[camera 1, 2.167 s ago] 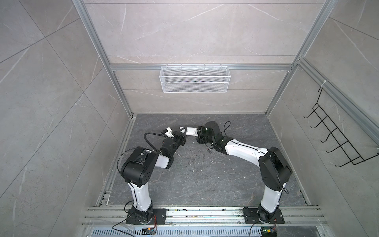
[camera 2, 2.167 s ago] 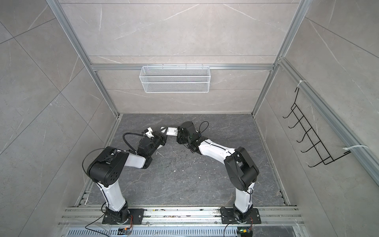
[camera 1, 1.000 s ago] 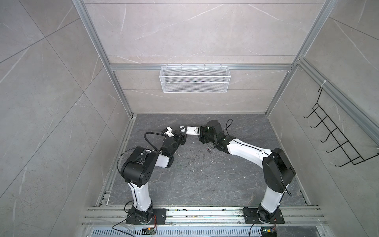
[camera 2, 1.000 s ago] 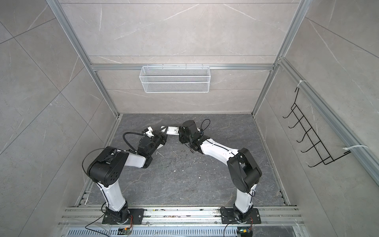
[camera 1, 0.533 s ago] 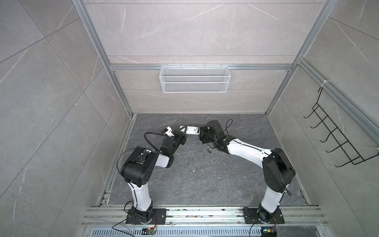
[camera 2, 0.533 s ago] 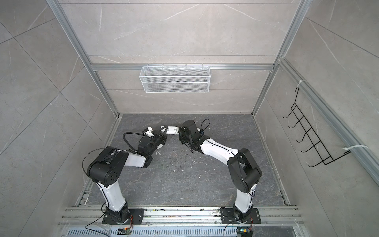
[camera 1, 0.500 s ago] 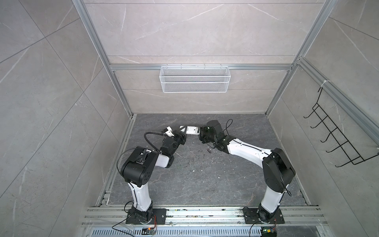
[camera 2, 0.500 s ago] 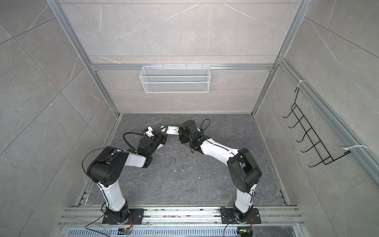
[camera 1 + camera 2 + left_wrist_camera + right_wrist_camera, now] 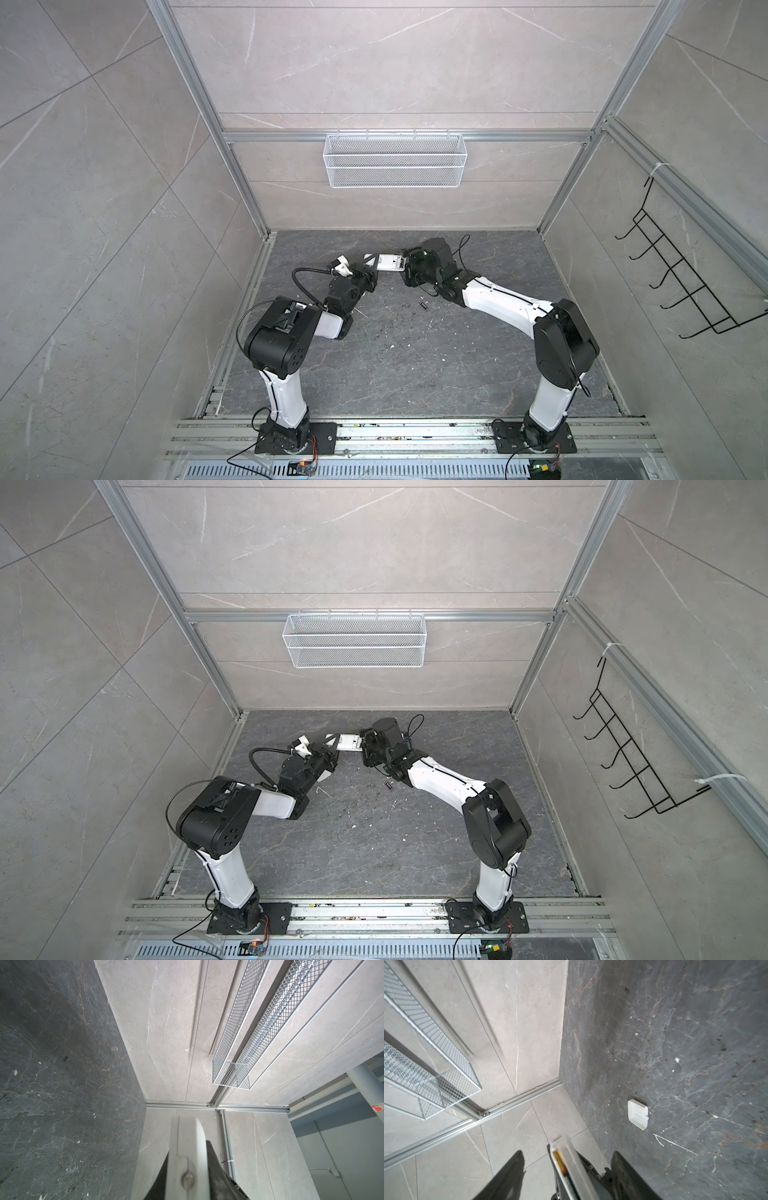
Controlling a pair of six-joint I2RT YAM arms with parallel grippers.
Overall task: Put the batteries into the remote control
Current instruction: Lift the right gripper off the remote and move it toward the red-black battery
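Left pincer [image 9: 370, 267] tight around remote control [image 9: 390, 262]

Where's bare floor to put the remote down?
Free: the floor between the front rail and the loose battery; also the strip along the right wall. Crowded: rear centre, where the left gripper and right gripper meet at the remote control.

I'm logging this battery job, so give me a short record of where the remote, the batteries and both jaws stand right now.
remote control: raised above the floor
left gripper: jaws shut on the remote control
right gripper: jaws open astride its other end
loose battery: lying on the floor
compartment: open; gold-toned cylinder inside, likely a battery
cover: on the floor
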